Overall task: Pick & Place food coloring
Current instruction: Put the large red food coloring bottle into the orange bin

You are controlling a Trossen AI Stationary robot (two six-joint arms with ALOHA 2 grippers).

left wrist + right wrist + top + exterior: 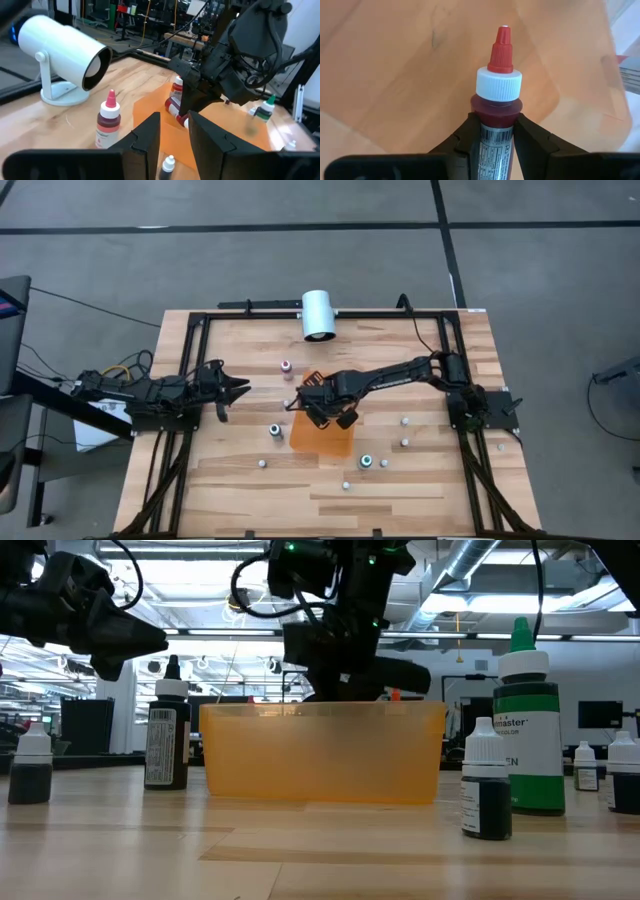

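A: What does the surface look like?

B: A pale wooden plank table (420, 470) with a black frame along its edges; it stands on a grey floor crossed by dark lines. An orange translucent bin (320, 752) sits near the middle; a white cylinder on a stand (319, 314) is at the far edge.

A: And the room beyond?

B: From table height, an open workshop with ceiling ducts, strip lights and desks with monitors.

A: Where is the food coloring?

B: Small bottles stand scattered on the wood around the bin; a pink-topped bottle (286, 366) is near the cylinder, a tall green bottle (527, 730) and a small white-capped dark one (487, 792) stand at table height beside the bin.

A: The grippers?

B: The right gripper (492, 131) hangs over the bin, its fingers clamped on the neck of a red-tipped bottle (497, 90); the left gripper (174, 136) waits at the table's left side, fingers nearly together with only a slim gap, holding nothing.
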